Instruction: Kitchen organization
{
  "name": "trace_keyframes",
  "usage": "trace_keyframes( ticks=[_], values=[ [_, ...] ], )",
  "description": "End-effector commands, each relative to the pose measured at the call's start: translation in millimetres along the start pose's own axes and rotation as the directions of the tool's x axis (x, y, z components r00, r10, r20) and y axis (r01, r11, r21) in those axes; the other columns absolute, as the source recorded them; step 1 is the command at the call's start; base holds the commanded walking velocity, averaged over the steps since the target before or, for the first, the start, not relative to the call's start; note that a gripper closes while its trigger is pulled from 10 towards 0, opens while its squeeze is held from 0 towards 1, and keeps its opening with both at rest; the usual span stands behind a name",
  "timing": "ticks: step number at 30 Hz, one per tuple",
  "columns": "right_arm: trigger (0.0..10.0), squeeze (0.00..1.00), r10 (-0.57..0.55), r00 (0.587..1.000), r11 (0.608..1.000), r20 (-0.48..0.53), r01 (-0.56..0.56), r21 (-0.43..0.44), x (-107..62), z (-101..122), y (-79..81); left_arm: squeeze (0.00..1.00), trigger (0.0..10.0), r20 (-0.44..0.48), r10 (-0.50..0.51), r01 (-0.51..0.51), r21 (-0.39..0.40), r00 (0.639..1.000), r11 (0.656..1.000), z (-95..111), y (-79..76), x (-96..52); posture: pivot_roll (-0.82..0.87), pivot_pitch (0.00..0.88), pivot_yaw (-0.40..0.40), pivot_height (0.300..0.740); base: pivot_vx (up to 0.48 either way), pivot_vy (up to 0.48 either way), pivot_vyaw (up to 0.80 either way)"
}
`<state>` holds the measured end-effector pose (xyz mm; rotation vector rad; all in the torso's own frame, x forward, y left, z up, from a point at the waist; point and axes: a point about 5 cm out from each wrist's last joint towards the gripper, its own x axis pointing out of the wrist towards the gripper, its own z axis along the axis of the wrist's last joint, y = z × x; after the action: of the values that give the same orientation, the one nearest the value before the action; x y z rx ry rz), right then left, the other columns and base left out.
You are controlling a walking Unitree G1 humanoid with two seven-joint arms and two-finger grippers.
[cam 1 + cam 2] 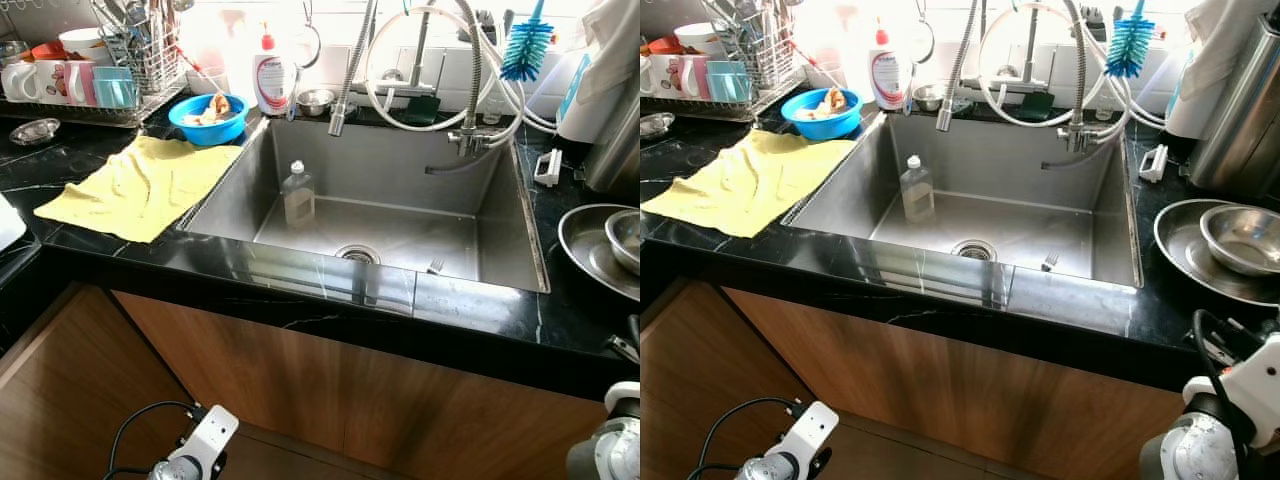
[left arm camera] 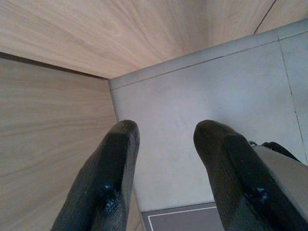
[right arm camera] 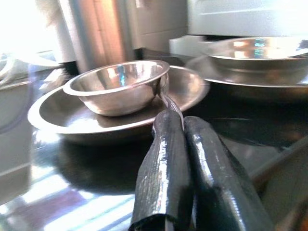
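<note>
- Standing before a black marble counter (image 1: pixel 300 275), the robot looks down into a steel sink (image 1: pixel 500 235), wooden cabinet fronts (image 1: pixel 300 385) below.
- A clear plastic bottle (image 1: pixel 297 194) stands upright on the sink floor toward its left side, well apart from the round drain (image 1: pixel 358 254); a small fork (image 1: pixel 436 266) lies near the front right corner.
- A yellow cloth (image 1: pixel 140 185) is spread on the counter left of the sink, its edge reaching the rim.
- Behind the cloth sit a blue bowl (image 1: pixel 208 119) with food scraps, a dish-soap bottle (image 1: pixel 272 75) with a red cap and a small steel cup (image 1: pixel 315 100).
- A dish rack (image 1: pixel 110 75) at far left holds mugs and cutlery.
- A coiled spring faucet (image 1: pixel 350 75) hangs over the sink's back edge, a blue bottle brush (image 1: pixel 527 45) just beside the hoses.
- Right of the sink, a small steel bowl (image 1: pixel 1243 238) sits inside a wide steel plate (image 1: pixel 1180 255).
- The right gripper (image 3: pixel 180 130) hovers low over the counter near that plate, its two black fingers pressed together with a thin strip of metal caught between the tips; what the strip belongs to cannot be told.
- The left gripper (image 2: pixel 166 144) hangs low beside the cabinet, fingers apart and empty, pointing toward a pale tiled floor (image 2: pixel 211 110).
</note>
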<state>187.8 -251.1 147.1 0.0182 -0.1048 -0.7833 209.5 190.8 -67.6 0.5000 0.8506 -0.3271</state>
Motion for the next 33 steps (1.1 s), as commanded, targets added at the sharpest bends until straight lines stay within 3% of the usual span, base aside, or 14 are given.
trace_keyframes(
  ticks=[1, 2, 3, 4, 11, 20, 24, 28, 30, 33],
  values=[
    [0.0, 0.00, 0.099, 0.995, 0.995, 0.009, -0.099, -0.001, -1.6, 1.4, 13.3, 0.00, 10.0, -0.014, -0.001, 0.002, 0.032, 1.000, 0.999, -4.4, 1.6, -1.2, -0.13, 0.000, 0.044, 0.740, 0.000, 0.000, 0.00],
    [0.3, 0.00, 0.114, 0.993, 0.993, 0.013, -0.114, -0.005, -2.0, 2.1, 15.4, 0.00, 10.0, -0.014, -0.002, 0.002, 0.032, 1.000, 0.999, -4.4, 1.6, -1.2, -0.13, 0.000, 0.044, 0.740, 0.000, 0.000, 0.00],
    [3.9, 0.00, 0.123, 0.992, 0.992, 0.020, -0.123, -0.009, -2.4, 2.9, 16.7, 0.00, 10.0, -0.014, -0.001, 0.002, 0.032, 1.000, 0.999, -4.4, 1.6, -1.2, -0.13, 0.000, 0.044, 0.740, 0.000, 0.000, 0.00],
    [10.0, 0.00, 0.132, 0.991, 0.991, 0.031, -0.131, -0.021, -2.8, 4.3, 18.2, 0.00, 10.0, -0.014, -0.001, 0.002, 0.032, 1.000, 0.999, -4.4, 1.6, -1.2, -0.13, 0.000, 0.044, 0.740, 0.000, 0.000, 0.00],
    [10.0, 0.00, 0.093, 0.994, 0.995, 0.059, -0.090, -0.042, -2.9, 8.0, 14.8, 0.00, 10.0, -0.014, -0.003, 0.004, 0.033, 1.000, 0.999, -4.5, 1.2, -1.2, -0.13, 0.000, 0.045, 0.740, 0.000, 0.000, 0.00],
    [10.0, 0.00, -0.043, 0.996, 0.995, 0.074, 0.049, -0.089, -0.6, 9.7, -1.9, 0.00, 10.0, -0.013, -0.005, 0.006, 0.035, 1.000, 0.999, -4.9, 0.6, -1.3, -0.13, 0.000, 0.043, 0.740, 0.000, 0.000, 0.00],
    [10.0, 0.00, -0.043, 0.997, 0.996, 0.059, 0.048, -0.077, -0.6, 7.9, -1.1, 0.00, 10.0, -0.013, -0.005, 0.005, 0.036, 1.000, 0.999, -5.0, 0.7, -1.3, -0.13, 0.000, 0.043, 0.740, 0.000, 0.000, 0.00],
    [10.0, 0.00, -0.021, 1.000, 0.999, 0.020, 0.022, -0.024, -1.0, 4.2, 3.5, 0.00, 10.0, -0.014, -0.004, 0.004, 0.036, 1.000, 0.999, -5.1, 0.8, -1.3, -0.13, 0.000, 0.044, 0.740, 0.000, 0.000, 0.00],
    [10.0, 0.00, 0.024, 1.000, 0.999, -0.021, -0.023, 0.044, -2.3, 0.2, 11.2, 0.00, 10.0, -0.014, -0.005, 0.005, 0.038, 1.000, 0.999, -5.1, 0.7, -1.3, -0.13, 0.000, 0.044, 0.740, 0.000, 0.000, 0.00],
    [10.0, 0.00, 0.075, 0.997, 0.997, -0.025, -0.074, 0.013, -3.0, -0.9, 18.3, 0.00, 10.0, -0.015, -0.003, 0.004, 0.039, 1.000, 0.999, -5.3, 0.7, -1.4, -0.13, 0.000, 0.045, 0.740, 0.000, 0.000, 0.00]
  ],
)
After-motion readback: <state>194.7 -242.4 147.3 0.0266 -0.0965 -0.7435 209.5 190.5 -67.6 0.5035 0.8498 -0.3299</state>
